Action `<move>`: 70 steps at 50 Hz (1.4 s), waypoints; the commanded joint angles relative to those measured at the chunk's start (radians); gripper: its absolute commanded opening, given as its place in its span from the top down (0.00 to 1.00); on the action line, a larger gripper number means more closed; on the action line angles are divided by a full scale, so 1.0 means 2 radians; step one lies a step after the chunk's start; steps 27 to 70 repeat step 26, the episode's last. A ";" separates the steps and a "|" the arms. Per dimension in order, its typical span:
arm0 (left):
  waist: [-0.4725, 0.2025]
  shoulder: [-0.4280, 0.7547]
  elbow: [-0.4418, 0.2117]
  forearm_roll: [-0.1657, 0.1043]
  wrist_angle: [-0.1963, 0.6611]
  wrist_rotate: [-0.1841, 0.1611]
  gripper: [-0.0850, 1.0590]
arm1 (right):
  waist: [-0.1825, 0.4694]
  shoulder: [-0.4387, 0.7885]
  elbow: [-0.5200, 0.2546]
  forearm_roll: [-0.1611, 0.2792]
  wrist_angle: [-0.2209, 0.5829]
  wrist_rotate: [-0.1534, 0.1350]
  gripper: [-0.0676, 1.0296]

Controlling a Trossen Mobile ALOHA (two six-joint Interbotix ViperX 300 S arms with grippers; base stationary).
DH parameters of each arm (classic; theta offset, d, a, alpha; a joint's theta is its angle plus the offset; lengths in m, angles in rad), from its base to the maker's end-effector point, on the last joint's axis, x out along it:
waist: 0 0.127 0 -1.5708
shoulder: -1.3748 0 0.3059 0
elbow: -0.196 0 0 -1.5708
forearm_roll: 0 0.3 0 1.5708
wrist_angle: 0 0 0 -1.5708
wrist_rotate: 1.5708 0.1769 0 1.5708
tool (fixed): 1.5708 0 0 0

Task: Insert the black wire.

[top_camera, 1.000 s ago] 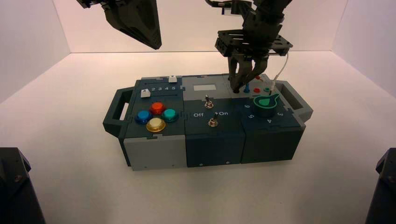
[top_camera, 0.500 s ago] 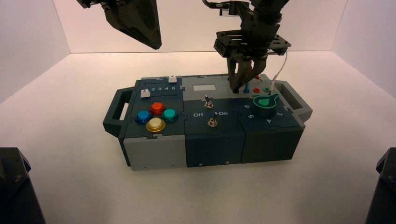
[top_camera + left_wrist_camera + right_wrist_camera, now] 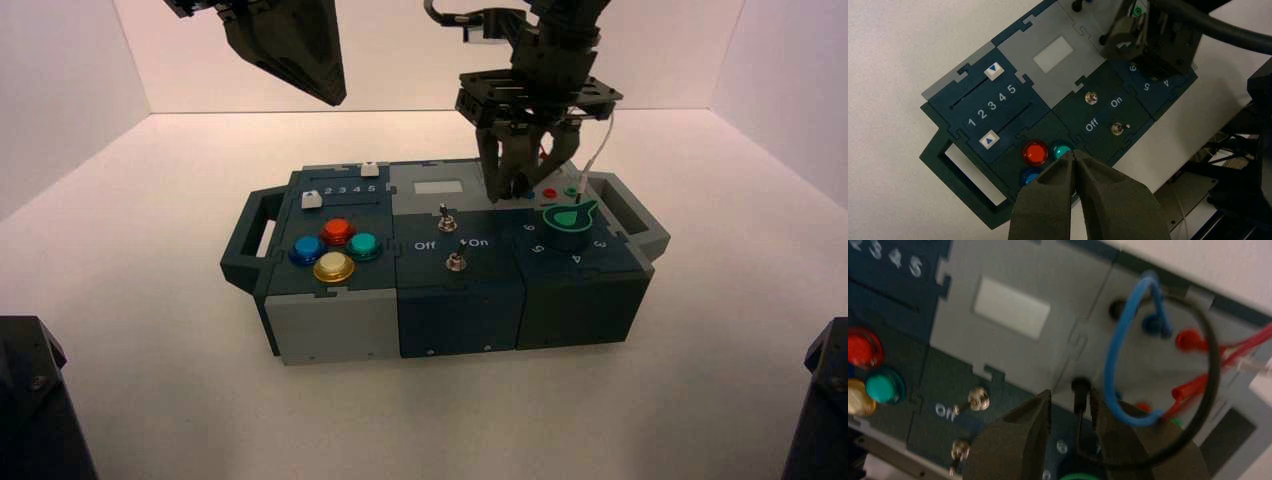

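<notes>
White walls around a pale tabletop [image 3: 424, 410]

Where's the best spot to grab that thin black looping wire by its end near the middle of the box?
Probably by its slim black plug, from above, pinching opposite sides: it looks stiff and stands up from the grey panel, while the wire bends loosely. The right claw stands open around it; the left claw is over the coloured buttons.
</notes>
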 commanded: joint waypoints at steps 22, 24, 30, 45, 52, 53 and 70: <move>-0.001 -0.016 -0.021 0.008 -0.009 0.006 0.95 | 0.009 -0.078 -0.021 -0.003 0.041 0.030 0.56; -0.001 -0.014 -0.022 0.009 -0.011 0.006 0.95 | 0.009 -0.074 -0.020 -0.002 0.042 0.030 0.56; -0.001 -0.012 -0.022 0.010 -0.012 0.006 0.95 | 0.009 -0.071 -0.020 -0.003 0.042 0.030 0.56; -0.001 -0.012 -0.022 0.010 -0.012 0.006 0.95 | 0.009 -0.071 -0.020 -0.003 0.042 0.030 0.56; -0.001 -0.012 -0.022 0.010 -0.012 0.006 0.95 | 0.009 -0.071 -0.020 -0.003 0.042 0.030 0.56; -0.001 -0.012 -0.022 0.010 -0.012 0.006 0.95 | 0.009 -0.071 -0.020 -0.003 0.042 0.030 0.56; -0.001 -0.012 -0.022 0.010 -0.012 0.006 0.95 | 0.009 -0.071 -0.020 -0.003 0.042 0.030 0.56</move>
